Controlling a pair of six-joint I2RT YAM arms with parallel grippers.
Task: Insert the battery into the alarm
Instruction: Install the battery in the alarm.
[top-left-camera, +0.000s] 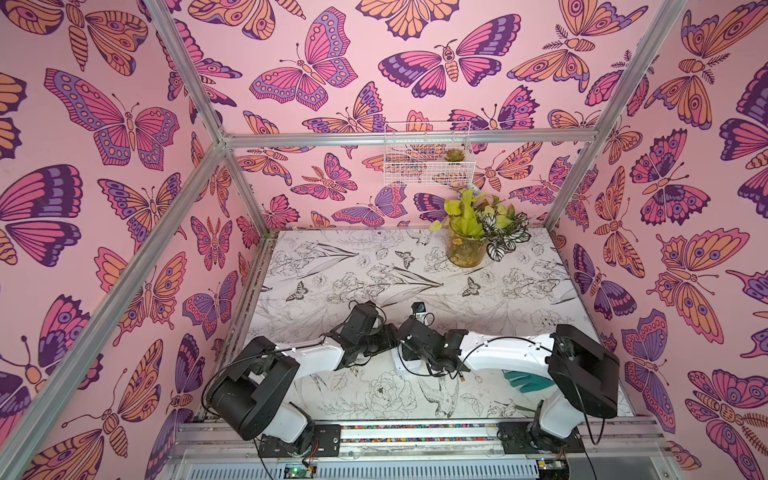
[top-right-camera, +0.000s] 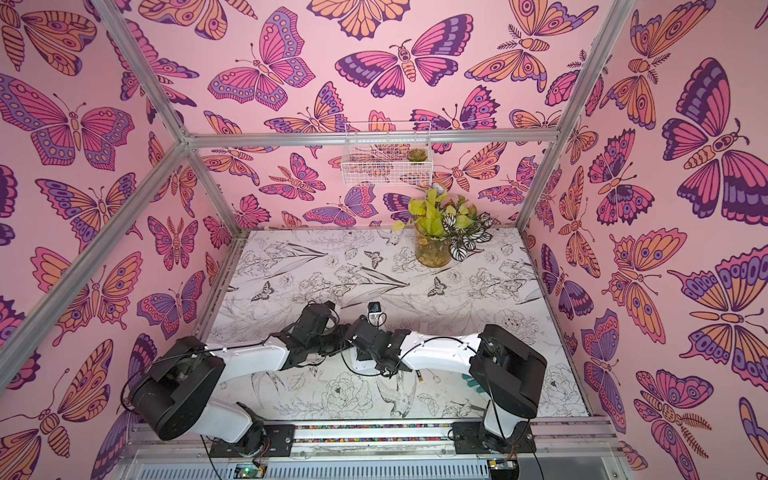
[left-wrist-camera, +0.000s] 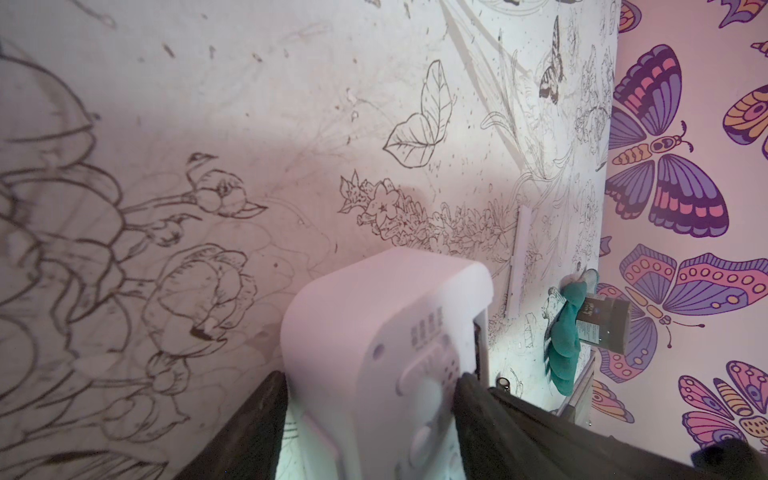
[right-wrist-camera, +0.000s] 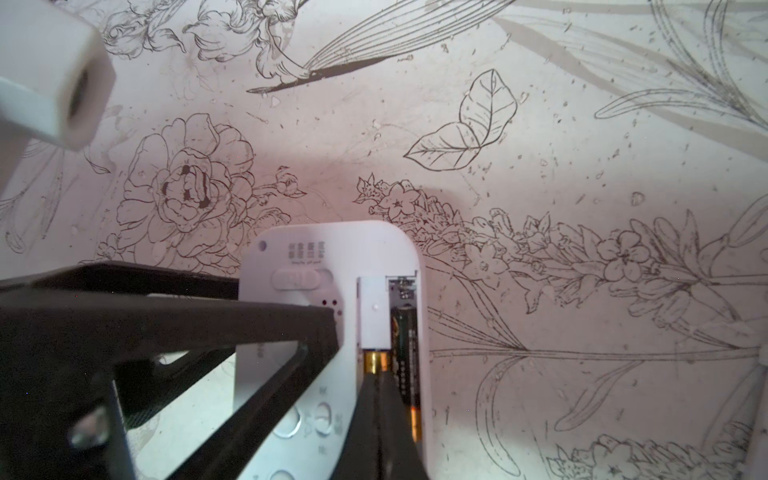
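The left gripper clamps the white alarm near the front middle of the table. The right gripper, closed, touches a battery in the alarm's edge compartment. Open tabletop stretches beyond, up to a plant jar.

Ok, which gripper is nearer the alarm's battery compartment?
Right. The right gripper, shut, sits at the battery compartment, against a gold-ended battery; the left gripper clamps the alarm beside it.

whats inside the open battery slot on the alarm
In the alarm, a black battery lies along the outer edge, and a gold battery end shows beside it. A white tab and the shut right hand cover the rest.
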